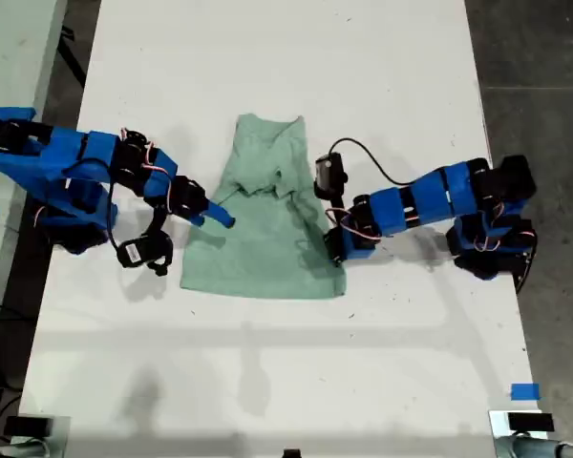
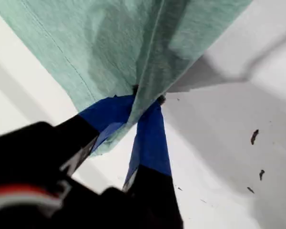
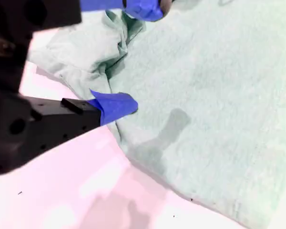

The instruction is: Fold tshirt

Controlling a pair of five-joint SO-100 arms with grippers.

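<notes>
tshirt (image 1: 263, 239) lying mid-table (image 1: 267, 382), partly narrowed, top bunched and wrinkled, lower half flat; probably early in the fold, with most left to do. my first gripper (image 2: 145, 102) clamped on a raised cloth edge, at the exterior view's right side of the garment. my second gripper (image 3: 133, 57) spread wide over the opposite edge, holding nothing. blue tape (image 1: 523, 391) well apart; nothing blocking, apart from the crumpled collar area.
</notes>
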